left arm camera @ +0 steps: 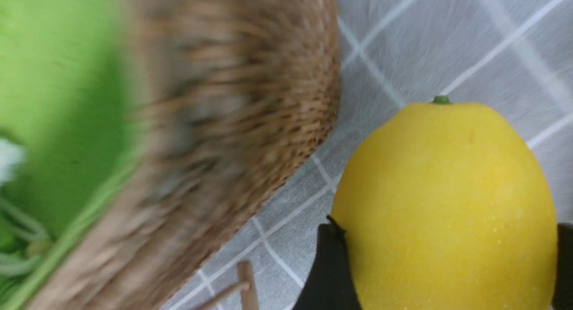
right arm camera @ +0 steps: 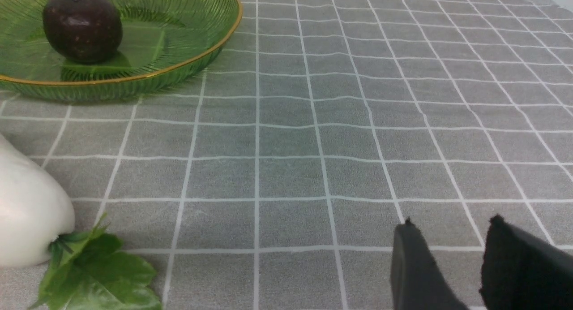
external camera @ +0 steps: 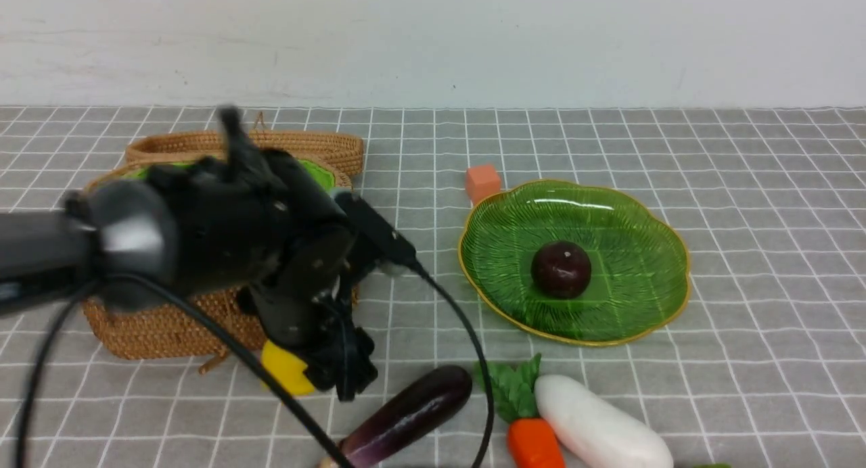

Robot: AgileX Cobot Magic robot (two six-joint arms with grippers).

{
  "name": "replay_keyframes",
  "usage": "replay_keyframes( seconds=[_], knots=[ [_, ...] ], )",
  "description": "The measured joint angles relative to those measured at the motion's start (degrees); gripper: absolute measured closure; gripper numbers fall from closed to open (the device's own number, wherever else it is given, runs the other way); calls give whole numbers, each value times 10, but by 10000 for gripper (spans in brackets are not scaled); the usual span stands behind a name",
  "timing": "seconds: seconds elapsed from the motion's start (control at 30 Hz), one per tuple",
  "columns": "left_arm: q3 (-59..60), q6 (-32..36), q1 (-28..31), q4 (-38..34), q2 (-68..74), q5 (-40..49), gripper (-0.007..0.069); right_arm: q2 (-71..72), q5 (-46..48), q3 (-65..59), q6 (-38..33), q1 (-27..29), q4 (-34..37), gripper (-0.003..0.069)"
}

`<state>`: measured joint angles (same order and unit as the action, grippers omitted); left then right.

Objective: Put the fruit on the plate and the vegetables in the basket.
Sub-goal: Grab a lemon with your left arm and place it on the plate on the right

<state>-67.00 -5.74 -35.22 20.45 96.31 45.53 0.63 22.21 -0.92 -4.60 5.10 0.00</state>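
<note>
My left gripper point(external camera: 306, 375) is shut on the yellow lemon point(external camera: 284, 368), just in front of the wicker basket point(external camera: 155, 333). In the left wrist view the black fingers point(left arm camera: 329, 265) press both sides of the lemon point(left arm camera: 447, 202), beside the green-lined basket point(left arm camera: 250, 122). The dark maroon fruit point(external camera: 561, 269) lies in the green plate point(external camera: 629, 238). The eggplant point(external camera: 413, 414), carrot point(external camera: 534, 444) and white radish point(external camera: 602, 427) lie at the front edge. My right gripper point(right arm camera: 451, 220) hangs open over bare cloth, near the radish point(right arm camera: 27, 220) and plate point(right arm camera: 179, 41); it is out of the front view.
A small orange cube point(external camera: 482, 182) sits behind the plate's left rim. The flat wicker lid point(external camera: 325, 147) lies behind the basket. A black cable point(external camera: 467, 333) hangs from my left arm down past the eggplant. Grey checked cloth covers the table.
</note>
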Motion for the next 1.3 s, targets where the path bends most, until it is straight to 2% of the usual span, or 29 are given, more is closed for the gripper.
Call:
replay_keyframes(
  seconds=[0.17,0.33,0.37,0.47,0.53,0.7,0.87,1.1,1.3],
  knots=[
    [0,0,0,-59,-63,-37,78,0,0,0,0,0,0,419],
    [0,8,0,-144,-81,-139,78,0,0,0,0,0,0,419],
    [-6,27,0,-174,-73,-164,78,0,0,0,0,0,0,419],
    [-50,48,0,-219,-44,-153,78,0,0,0,0,0,0,419],
    [-119,57,0,-245,3,-108,78,0,0,0,0,0,0,419],
    [-265,44,0,-262,107,-61,78,0,0,0,0,0,0,419],
    [-386,-39,0,-262,214,-57,78,0,0,0,0,0,0,419],
    [-434,-126,0,-262,299,-60,78,0,0,0,0,0,0,419],
    [-436,-135,0,-262,313,-60,48,0,0,0,0,0,0,419]
  ],
)
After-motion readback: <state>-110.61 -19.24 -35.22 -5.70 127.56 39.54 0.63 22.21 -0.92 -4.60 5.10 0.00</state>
